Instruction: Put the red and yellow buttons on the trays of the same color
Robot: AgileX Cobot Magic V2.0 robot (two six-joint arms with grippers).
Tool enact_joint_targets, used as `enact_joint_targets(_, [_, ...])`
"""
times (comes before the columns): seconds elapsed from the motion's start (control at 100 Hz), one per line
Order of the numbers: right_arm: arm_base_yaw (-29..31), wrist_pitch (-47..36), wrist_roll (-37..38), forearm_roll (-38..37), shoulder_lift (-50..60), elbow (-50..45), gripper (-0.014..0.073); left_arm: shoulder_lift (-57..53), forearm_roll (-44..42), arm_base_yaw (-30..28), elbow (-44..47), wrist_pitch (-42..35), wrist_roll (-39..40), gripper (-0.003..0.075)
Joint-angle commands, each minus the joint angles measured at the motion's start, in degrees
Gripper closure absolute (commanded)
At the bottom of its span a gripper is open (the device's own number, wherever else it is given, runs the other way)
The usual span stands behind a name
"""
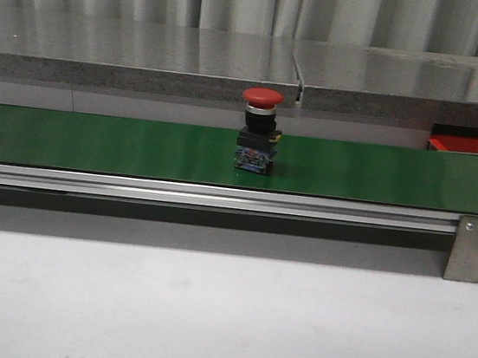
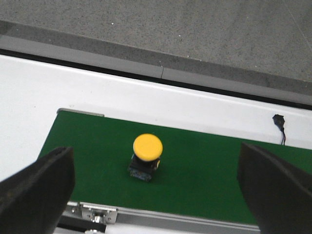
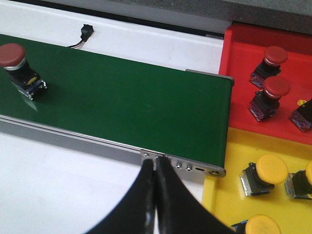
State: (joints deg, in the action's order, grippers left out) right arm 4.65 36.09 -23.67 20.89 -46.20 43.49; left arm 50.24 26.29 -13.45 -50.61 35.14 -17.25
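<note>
Red button, glossy mushroom cap on a boxy dark body, stands upright mid green belt, matte and flat on a ribbed aluminium rail; a yellow button with a smooth domed cap sits upright near the belt's other end, between the left gripper's blunt black fingers, which are spread wide and touch nothing. Off the belt's end lie the smooth plastic red tray, holding red-capped buttons, and beside it the yellow tray with yellow-capped buttons. Right gripper has its tapered black fingers pressed together, empty, over the rail.
</note>
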Motion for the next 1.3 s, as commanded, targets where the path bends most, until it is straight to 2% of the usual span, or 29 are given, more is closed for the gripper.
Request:
enact_joint_targets(0.0, [-0.1,-3.4,-0.4,0.5,0.5,1.8,0.0662,-4.7,2.0,1.6,3.6,-4.5,-0.1,0.0122])
enact_joint_targets(0.15, [-0.1,-3.4,-0.4,0.5,0.5,1.8,0.0662,-11.3,2.1,5.6,11.4,-4.5,-0.1,0.0327])
enact_joint_targets(0.37, [-0.1,-3.4,-0.4,0.5,0.5,1.8,0.0662,-20.9,2.4,7.5,19.7,-4.5,-0.1,0.0741])
enact_joint_targets(0.66, [-0.1,-3.5,-0.4,0.5,0.5,1.8,0.0662,-27.1,5.0,7.6,24.0,-4.8,-0.1,0.0739])
enact_joint_targets(0.86, [-0.1,-3.6,-0.4,0.5,0.4,1.8,0.0656,-27.1,5.1,11.7,24.0,-6.1,-0.1,0.0739])
enact_joint_targets(0.93, [-0.1,-3.1,-0.4,0.5,0.4,1.8,0.0621,-27.1,4.8,12.6,24.0,-6.1,-0.1,0.0739])
enact_joint_targets(0.98, [-0.1,-2.7,-0.4,0.5,0.4,1.8,0.0566,-27.1,4.8,12.6,24.0,-6.1,-0.1,0.0739])
enact_joint_targets(1.05, [-0.1,-2.2,-0.4,0.5,0.4,1.8,0.0444,-27.1,4.8,12.6,24.0,-6.1,-0.1,0.0739])
enact_joint_targets(1.17, [-0.1,-2.1,-0.4,0.5,0.4,1.8,0.0121,-27.1,4.8,12.6,24.0,-6.1,-0.1,0.0739])
enact_joint_targets(1.24, [-0.1,-2.1,-0.4,0.5,0.4,1.8,-0.0031,-27.1,6.7,12.6,24.0,-5.5,0.1,0.0739])
enact_joint_targets(1.27, [-0.1,-2.1,-0.4,0.5,0.4,1.8,-0.0074,-27.1,8.1,12.6,24.0,-5.1,0.1,0.0739])
enact_joint_targets(1.29, [-0.1,-2.1,-0.4,0.5,0.4,1.8,-0.0071,-27.1,9.2,12.6,24.0,-4.8,0.1,0.0739])
